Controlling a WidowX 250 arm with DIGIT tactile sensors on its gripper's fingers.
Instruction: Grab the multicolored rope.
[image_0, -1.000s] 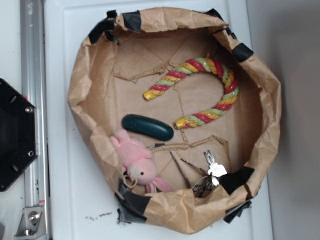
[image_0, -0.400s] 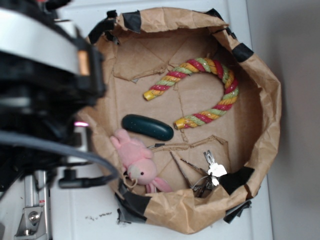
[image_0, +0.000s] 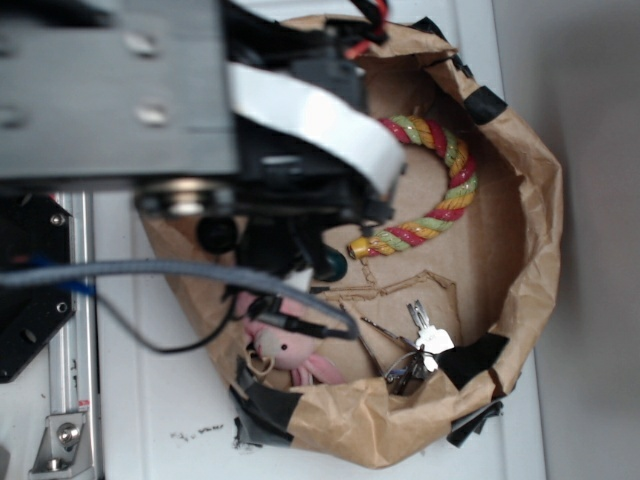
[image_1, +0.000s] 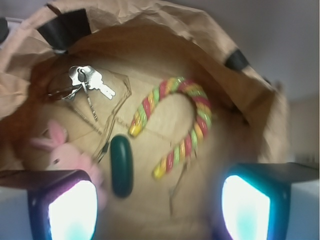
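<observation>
Hovering above the paper-lined basket, the end effector has its fingers spread wide w/ nothing between them. Multicolored rope lies on the basket floor just ahead of the fingers, U-shaped, both ends pointing back toward the end effector. Dark green oblong sits left of the rope, apart from it; pink bunny & keys further left.
</observation>
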